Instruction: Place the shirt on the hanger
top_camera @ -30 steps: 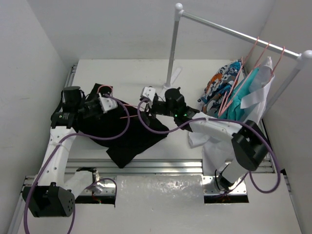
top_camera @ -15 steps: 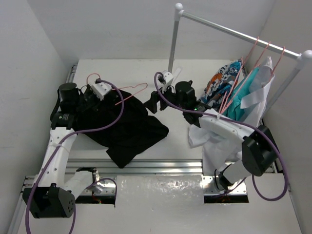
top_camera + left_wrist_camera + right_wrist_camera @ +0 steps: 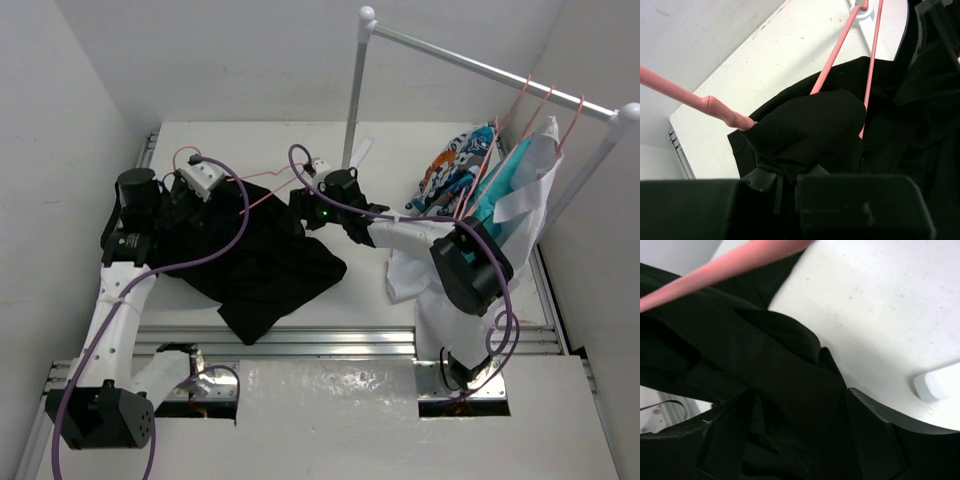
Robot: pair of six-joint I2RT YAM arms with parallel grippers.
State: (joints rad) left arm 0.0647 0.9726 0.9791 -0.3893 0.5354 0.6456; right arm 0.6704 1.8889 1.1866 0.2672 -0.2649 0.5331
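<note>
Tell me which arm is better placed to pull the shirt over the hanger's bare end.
Right. The right gripper is open around the shirt cloth, close beside the bare bar of the hanger. The left gripper is busy: it appears clamped on the shirt where it covers the hanger's other end.

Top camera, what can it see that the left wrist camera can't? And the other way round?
Only the top external view shows the left arm and most of the right arm, the whole black shirt lying spread out, and the rail with colourful clothes hanging on it. Only the left wrist view shows, up close, black cloth bunched over a corner of the pink hanger, with pink bars sticking out of it. Both views show the shirt, the hanger and the white table.
</note>
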